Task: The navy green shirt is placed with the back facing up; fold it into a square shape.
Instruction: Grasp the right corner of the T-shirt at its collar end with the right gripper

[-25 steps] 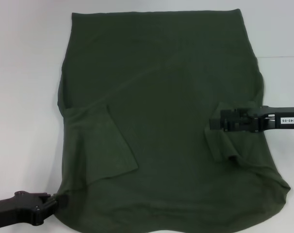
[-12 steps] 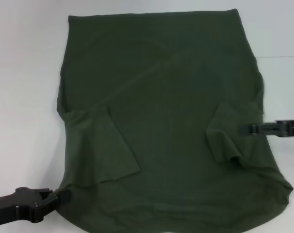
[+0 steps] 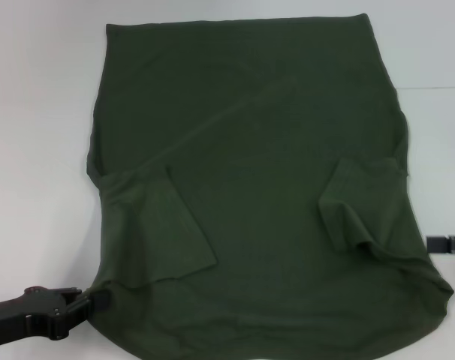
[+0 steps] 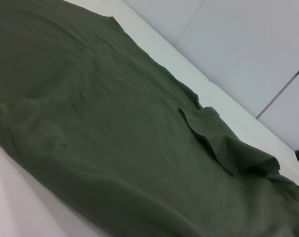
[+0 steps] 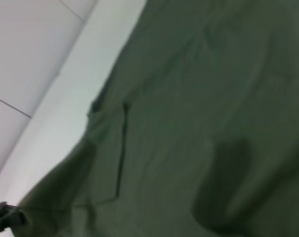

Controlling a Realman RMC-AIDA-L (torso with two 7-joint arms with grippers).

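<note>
The navy green shirt (image 3: 250, 187) lies spread on the white table, plain side up, and fills most of the head view. Its left sleeve (image 3: 160, 225) and right sleeve (image 3: 359, 202) are both folded inward onto the body. My left gripper (image 3: 88, 301) sits low at the shirt's near left corner, its tip touching the fabric edge. My right gripper (image 3: 432, 244) is off the cloth by the shirt's right edge, only its tip in view. The wrist views show the shirt (image 4: 115, 123) (image 5: 213, 98) from low over the table.
White table (image 3: 40, 150) shows as a strip to the left of the shirt and a narrower one (image 3: 438, 150) to the right. The shirt's near shoulder end reaches almost to the picture's lower edge.
My right gripper has pulled back to the right, off the folded right sleeve and past the shirt's edge, and come nearer. The sleeve stays folded in. My left arm has barely shifted.
</note>
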